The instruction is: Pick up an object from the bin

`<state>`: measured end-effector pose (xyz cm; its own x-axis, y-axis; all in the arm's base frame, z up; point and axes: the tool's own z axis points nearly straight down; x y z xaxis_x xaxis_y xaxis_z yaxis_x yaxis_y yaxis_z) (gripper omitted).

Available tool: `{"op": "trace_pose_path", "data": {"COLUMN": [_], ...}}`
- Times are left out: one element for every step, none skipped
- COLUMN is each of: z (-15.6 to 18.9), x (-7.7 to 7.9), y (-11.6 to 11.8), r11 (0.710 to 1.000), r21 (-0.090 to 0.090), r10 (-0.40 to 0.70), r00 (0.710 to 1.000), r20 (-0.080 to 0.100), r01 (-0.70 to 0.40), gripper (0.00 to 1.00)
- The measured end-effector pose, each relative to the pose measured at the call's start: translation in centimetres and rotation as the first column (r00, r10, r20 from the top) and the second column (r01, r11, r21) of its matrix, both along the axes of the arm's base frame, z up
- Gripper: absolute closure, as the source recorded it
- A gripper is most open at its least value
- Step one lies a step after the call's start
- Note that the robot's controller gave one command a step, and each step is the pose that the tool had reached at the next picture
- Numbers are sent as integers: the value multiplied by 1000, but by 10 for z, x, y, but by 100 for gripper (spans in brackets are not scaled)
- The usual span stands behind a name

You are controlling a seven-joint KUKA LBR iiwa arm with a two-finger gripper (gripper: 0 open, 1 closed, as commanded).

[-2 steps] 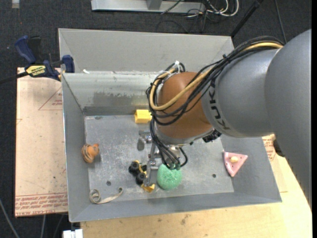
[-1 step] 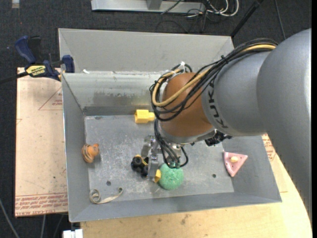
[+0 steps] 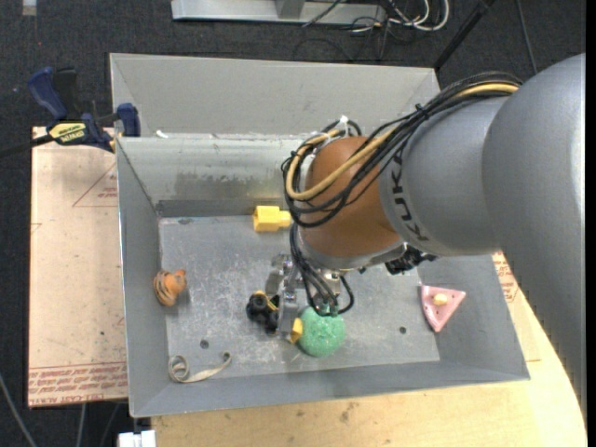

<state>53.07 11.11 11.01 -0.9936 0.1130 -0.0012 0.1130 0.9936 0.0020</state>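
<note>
Shows a grey metal bin (image 3: 214,250) with sloping walls and a flat floor, viewed from above. Holds six loose things, all well apart except for two at the middle front. Nearest the front wall, at the left: a bent strip of pale metal (image 3: 193,369) with a curled end, lying flat. Further right along the front: a green rounded lump (image 3: 323,335) with a speck of yellow at its left edge. Just beside it to the left: a small black-and-yellow piece (image 3: 261,309). Between these two, down near the floor: the gripper (image 3: 291,304), close against both; degree of opening not discernible, nor whether either thing is in its grasp. To the right, at the floor's edge: a pink triangular piece (image 3: 440,306), resting mostly on the sloping right wall. At the left, a little further back: a small orange-and-tan striped thing (image 3: 169,287). At the foot of the far wall: a yellow block (image 3: 271,218), lying on its side. Above the middle of the bin: the rounded orange cover (image 3: 349,208) of the wrist, looped about with yellow and black cables (image 3: 317,180), joined to the broad grey arm (image 3: 503,166) entering from the right. On the arm next to the cover: black lettering (image 3: 411,208) running down the casing, beginning KUK, the remainder not legible.
</note>
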Motion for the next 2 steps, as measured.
{"op": "trace_pose_path", "data": {"z": [42,94], "x": [-9,9], "y": [-1,-20], "r11": [1000,999], "r21": [-2,0], "r10": [21,47], "r00": [1000,999], "r20": [-9,0], "r01": [-21,-47], "gripper": [100,100]}}
